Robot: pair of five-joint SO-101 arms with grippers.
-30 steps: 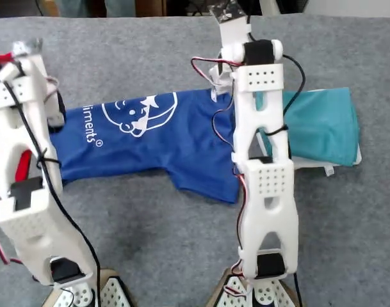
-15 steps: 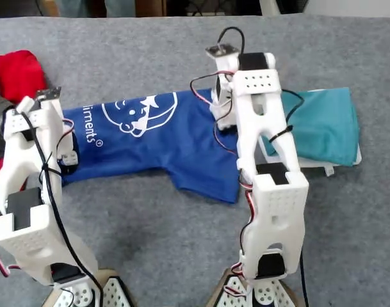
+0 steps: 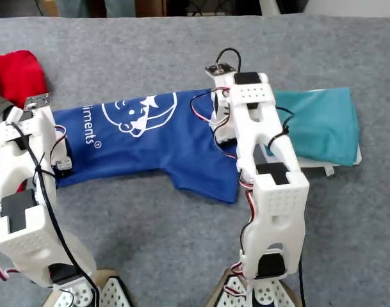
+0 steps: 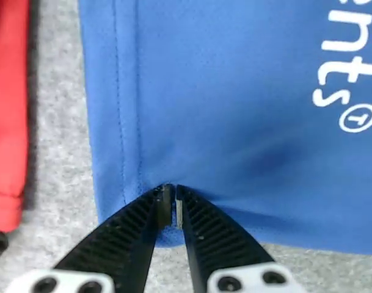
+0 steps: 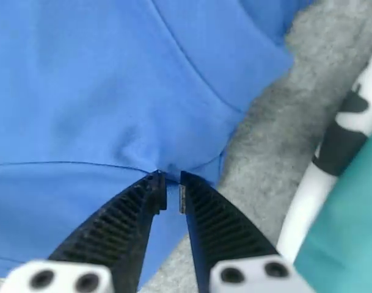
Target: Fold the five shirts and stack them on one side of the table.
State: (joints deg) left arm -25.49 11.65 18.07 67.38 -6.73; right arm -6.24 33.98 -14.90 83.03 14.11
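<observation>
1. Blue shirt: flat on grey table, mid-table, long axis running left-right in high view. Hem toward red shirt, other end toward teal shirt; one sleeve sticking out toward the arm bases.
2. Look: plain blue, white print turned sideways, double-stitched hem, puckers at both grip points.
3. Left gripper: jaws nearly together, pinching a small fold of blue shirt just inside the hem corner, next to red shirt.
4. Right gripper: jaws nearly together, nipping blue shirt's edge at the teal-side end, table just beside.
5. High view only: full shirt outline.
6. Wrist views only: jaw tips and pinched cloth; in high view, arms cover both.
</observation>
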